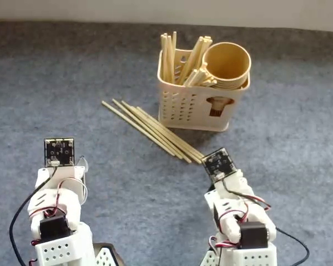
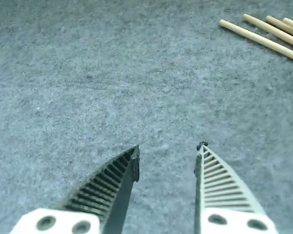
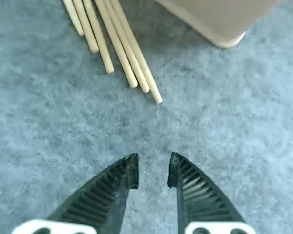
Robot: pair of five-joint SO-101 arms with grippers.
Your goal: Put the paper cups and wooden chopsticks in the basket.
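The left gripper [image 2: 168,150] stood half open over the grey carpet [image 2: 88,73], holding nothing. The right gripper [image 3: 152,163] was parted only slightly, also empty, just short of the near ends of the loose chopsticks [image 3: 118,46]. In the high view they lay at 8 o'clock from the basket [image 1: 191,108], which held paper cups [image 1: 228,62] and upright chopsticks [image 1: 180,55].

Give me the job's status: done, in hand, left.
Done: the stacked tan paper cups and several pale wooden chopsticks stand in the cream perforated plastic basket. In hand: nothing; the jaws of the left arm and right arm are open and empty. Left: the loose wooden chopsticks lying on the grey carpet.
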